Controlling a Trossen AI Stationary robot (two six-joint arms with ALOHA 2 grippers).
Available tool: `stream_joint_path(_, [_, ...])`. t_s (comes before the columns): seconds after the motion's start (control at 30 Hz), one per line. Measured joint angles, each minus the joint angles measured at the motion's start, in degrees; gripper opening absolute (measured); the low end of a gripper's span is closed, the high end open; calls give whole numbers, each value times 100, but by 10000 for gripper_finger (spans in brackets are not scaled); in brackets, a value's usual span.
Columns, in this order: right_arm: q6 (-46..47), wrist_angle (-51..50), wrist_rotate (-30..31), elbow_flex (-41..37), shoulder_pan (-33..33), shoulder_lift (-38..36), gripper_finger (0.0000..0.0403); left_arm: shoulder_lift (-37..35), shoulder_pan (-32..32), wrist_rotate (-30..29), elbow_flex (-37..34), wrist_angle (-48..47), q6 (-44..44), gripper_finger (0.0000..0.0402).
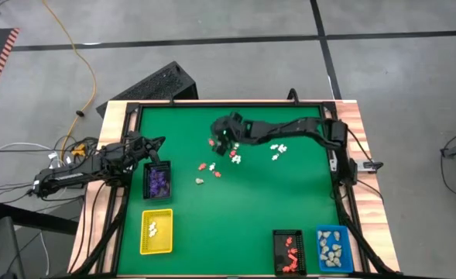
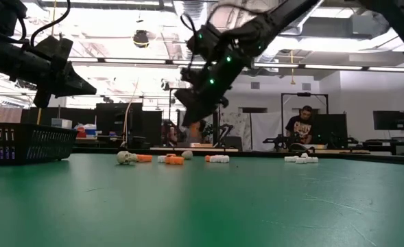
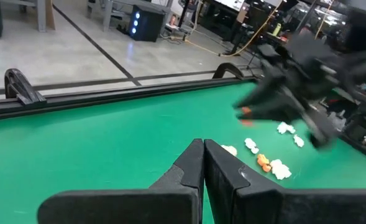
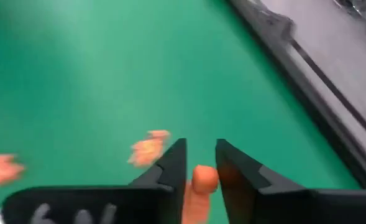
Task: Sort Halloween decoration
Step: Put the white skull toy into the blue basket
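The right gripper (image 1: 221, 141) hangs above the far middle of the green felt table (image 1: 243, 217), its dark fingers (image 4: 170, 165) narrowly parted around an orange figurine (image 4: 198, 183). That piece is small, smooth and elongated, and its long axis runs along the fingers, with the rounded end towards their tips. In the low view the gripper (image 2: 188, 120) is raised off the cloth, with the piece showing as an orange spot below its tip.

Beneath and just beside it lie loose figurines: a cluster of orange-red ones (image 1: 207, 167) with a cream-beige one (image 1: 200, 181) nearer, a red and white pair (image 1: 234, 157) under the arm, and white ones (image 1: 276, 147) to the right. Their facing is too small to tell. Nothing stands between the gripper and the cloth, though the right arm itself covers part of the scatter from above.

The left gripper (image 1: 159, 142) waits over the left edge of the table, its fingers (image 3: 192, 168) pressed flat together and empty, pointing across the felt towards the scatter. Just near of it sits a black mesh tray (image 1: 157, 180) holding purple pieces. A yellow tray (image 1: 156, 232) with a few white pieces is at the near left, and at the near right a black tray (image 1: 289, 253) with orange-red pieces stands beside a blue tray (image 1: 333, 248) with beige ones. All four trays are rectangular with low perforated walls. A dark rail frames the table, with pale wood outside it.
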Motion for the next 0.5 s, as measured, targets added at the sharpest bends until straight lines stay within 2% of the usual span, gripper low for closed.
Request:
stream_joint_path(0.1, [256, 69, -281, -2, -297, 67, 159, 0, 0, -2, 0, -1, 4, 0])
stream_joint_path(0.3, [297, 107, -550, -39, -354, 324, 271, 15, 0, 5, 0, -2, 94, 0])
stream_joint_path(0.37, [283, 156, -656, -39, -323, 385, 289, 13, 0, 53, 0, -2, 175, 0])
stream_joint_path(0.5, [221, 116, -676, -36, -225, 499, 293, 13, 0, 89, -2, -4, 183, 0])
